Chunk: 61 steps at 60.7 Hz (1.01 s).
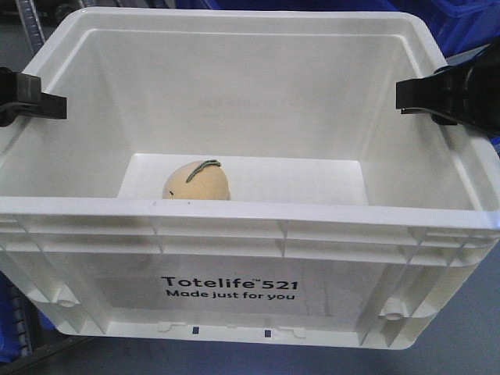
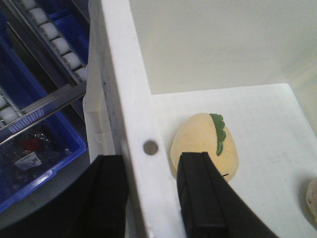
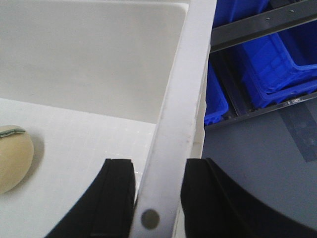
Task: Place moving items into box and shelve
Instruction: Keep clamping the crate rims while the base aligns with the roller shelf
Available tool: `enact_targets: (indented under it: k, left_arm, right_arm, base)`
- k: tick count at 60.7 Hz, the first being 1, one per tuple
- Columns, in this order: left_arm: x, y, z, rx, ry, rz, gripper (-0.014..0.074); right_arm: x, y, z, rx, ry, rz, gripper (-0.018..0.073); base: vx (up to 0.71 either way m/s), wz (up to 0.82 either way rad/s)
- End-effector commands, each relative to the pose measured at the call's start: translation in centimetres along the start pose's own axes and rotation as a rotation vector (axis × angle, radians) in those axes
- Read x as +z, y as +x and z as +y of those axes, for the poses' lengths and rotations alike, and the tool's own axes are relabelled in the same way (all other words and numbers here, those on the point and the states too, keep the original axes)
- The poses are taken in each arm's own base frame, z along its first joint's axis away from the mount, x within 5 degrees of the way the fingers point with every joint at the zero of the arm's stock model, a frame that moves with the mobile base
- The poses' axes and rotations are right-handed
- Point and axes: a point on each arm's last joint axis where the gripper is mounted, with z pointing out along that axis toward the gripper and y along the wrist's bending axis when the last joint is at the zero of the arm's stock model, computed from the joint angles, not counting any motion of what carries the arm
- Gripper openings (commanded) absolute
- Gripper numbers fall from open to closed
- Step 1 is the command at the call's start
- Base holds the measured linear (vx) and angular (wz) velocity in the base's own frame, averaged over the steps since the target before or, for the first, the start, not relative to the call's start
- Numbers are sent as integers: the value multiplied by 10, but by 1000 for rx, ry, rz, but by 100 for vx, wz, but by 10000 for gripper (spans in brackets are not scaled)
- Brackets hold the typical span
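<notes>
The white ribbed box (image 1: 234,226), printed "Totelife 521", fills the front view, and its underside shows above the grey floor. One moving item, a pale yellow mango shape (image 1: 197,181) with a green stem strip, lies on the box floor near the back wall. My left gripper (image 1: 55,104) is shut on the left rim, one finger inside and one outside. In the left wrist view the gripper (image 2: 151,163) straddles the wall (image 2: 124,74), with the mango (image 2: 200,136) just beyond the inner finger. My right gripper (image 1: 402,95) (image 3: 158,166) clamps the right wall (image 3: 193,74) the same way. The mango (image 3: 12,158) shows at the far left.
Blue bins (image 2: 29,163) and a roller rack (image 2: 54,39) stand left of the box. More blue bins (image 3: 277,54) sit on shelving to the right, above grey floor (image 3: 257,163). A pale speckled object (image 2: 313,198) peeks in at the box floor's edge.
</notes>
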Motion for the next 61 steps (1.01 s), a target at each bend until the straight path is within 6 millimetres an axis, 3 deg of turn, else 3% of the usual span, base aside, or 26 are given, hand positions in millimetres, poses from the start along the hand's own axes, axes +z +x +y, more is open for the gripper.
enact_targets:
  k: [1, 61]
  left_arm:
    - [-26, -17, -22, -24, 134, -188, -6]
    - [-26, -17, -22, -24, 134, -188, -6]
  right_arm:
    - [-17, -21, 4, 4, -45, -196, -6]
    - [-17, -21, 4, 4, -44, -196, -6]
  base:
    - [10, 41]
    - [7, 28]
